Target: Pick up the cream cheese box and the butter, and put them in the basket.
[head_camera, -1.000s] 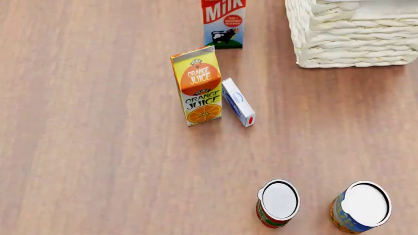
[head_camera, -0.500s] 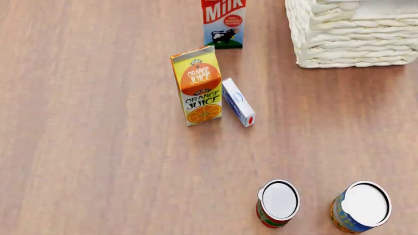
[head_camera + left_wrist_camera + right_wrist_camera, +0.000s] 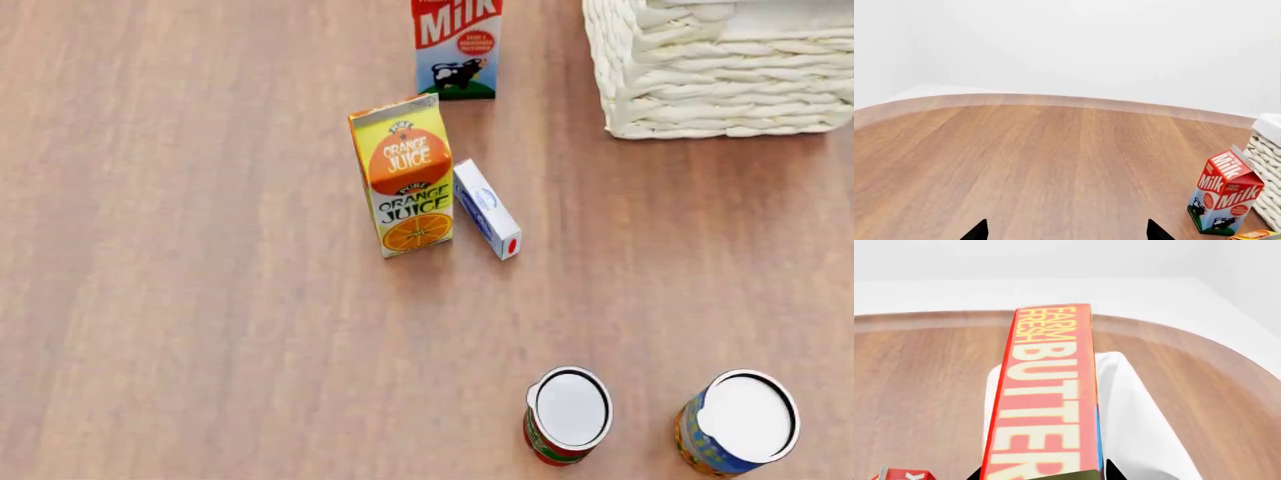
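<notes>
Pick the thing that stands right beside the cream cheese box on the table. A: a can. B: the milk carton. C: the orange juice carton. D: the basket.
C: in the head view the cream cheese box lies right alongside the orange juice carton, while the milk carton, the basket and the two cans stand well apart from it.

The cream cheese box [image 3: 486, 209] lies just right of the juice carton [image 3: 403, 175]; milk carton [image 3: 457, 45] behind.
</notes>
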Controlling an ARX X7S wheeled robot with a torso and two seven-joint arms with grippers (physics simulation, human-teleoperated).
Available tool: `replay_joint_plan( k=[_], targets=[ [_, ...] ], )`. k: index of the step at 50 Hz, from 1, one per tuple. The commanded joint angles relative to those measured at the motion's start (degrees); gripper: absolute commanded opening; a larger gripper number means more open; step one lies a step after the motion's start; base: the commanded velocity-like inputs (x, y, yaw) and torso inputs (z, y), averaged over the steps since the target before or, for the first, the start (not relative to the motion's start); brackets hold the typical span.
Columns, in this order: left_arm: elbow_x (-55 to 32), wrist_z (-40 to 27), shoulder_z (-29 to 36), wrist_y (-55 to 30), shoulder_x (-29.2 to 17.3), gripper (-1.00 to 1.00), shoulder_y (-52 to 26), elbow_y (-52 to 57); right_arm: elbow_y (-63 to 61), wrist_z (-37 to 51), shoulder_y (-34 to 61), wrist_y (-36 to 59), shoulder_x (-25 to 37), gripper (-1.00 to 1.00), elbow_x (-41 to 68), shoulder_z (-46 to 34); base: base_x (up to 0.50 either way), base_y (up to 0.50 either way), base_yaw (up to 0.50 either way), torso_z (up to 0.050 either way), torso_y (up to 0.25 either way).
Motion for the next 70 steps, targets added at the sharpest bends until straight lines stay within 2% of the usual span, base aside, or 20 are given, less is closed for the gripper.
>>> replay_joint_plan(
  k=[1,70],
  targets=[
    [0.31,0.2,0.26,0.23,0.09,1.0,0.08,0.01,-1.49,0.11,0.02,0.01,0.88,-1.0,-2.99,0.79,0.0,0.0,0.0,0.0,0.0],
    [0.3,0.27,0.42,1.69,-0.8,1.0,0.88,0.04,3.29,-1.63,-3.9,-1.8,1.28,-1.0,-3.95,0.35,0.0,0.0,0.0,0.0,0.002]
  ],
)
